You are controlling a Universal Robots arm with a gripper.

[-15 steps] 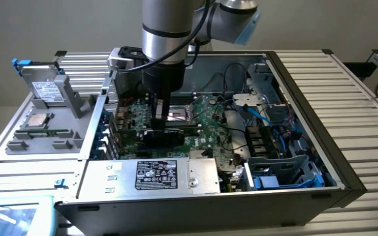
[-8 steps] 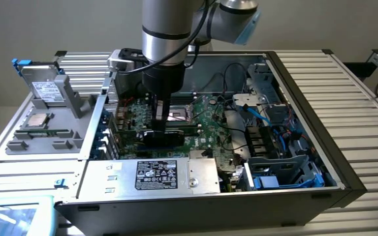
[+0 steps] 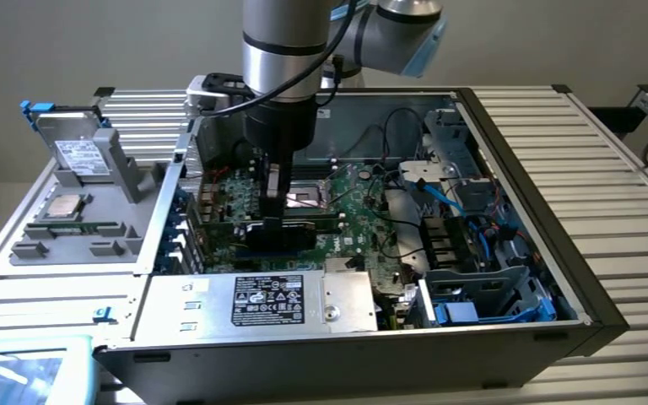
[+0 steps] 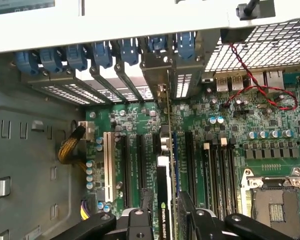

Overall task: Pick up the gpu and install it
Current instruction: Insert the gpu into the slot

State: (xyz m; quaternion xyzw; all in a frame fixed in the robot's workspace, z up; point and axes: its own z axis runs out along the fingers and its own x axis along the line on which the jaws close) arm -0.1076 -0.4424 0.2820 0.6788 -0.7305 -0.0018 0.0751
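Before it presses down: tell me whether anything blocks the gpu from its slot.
Nothing visible does. The claw holds the gpu edge-on, directly over a motherboard expansion slot; the slot run beneath looks bare.

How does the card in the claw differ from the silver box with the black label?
The graphics card is thin and black, standing on edge over the green board's slots, gripped by the claw. The silver box is a bulky metal block lying flat at the case's front edge, untouched. Both sit inside the open computer case.
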